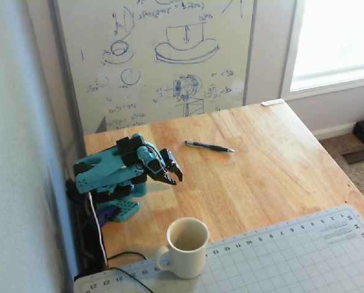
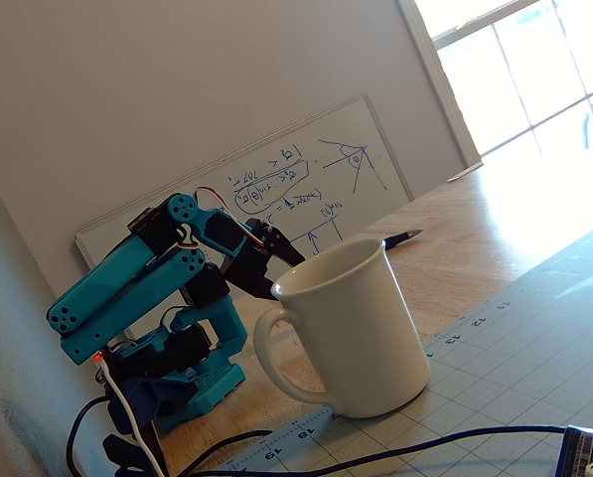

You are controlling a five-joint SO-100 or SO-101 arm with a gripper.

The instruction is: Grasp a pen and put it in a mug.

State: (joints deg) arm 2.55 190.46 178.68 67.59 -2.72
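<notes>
A: Where's the claw, and is it gripping anything?

B: It hangs low over the wooden surface, at the end of the folded teal arm. Its black fingers look nearly closed, with nothing between them. In the other fixed view the claw sits partly behind the mug's rim, so the gap can't be judged there.

A: And the mug?

B: The mug stands upright, nearer the camera than the claw in a fixed view, on the edge of a grey cutting mat. Its handle points left in both fixed views. The inside is beige and looks empty.

A: The pen?

B: The pen lies flat on the surface, beyond the mug and well apart from it, to the right of the claw and clear of it. Its silvery tip points right. Seen from low down, the pen peeks out just behind the mug.

A: Anything else near the mug?

B: A whiteboard leans against the wall far behind it, and a black cable runs across the mat in front of it.
</notes>
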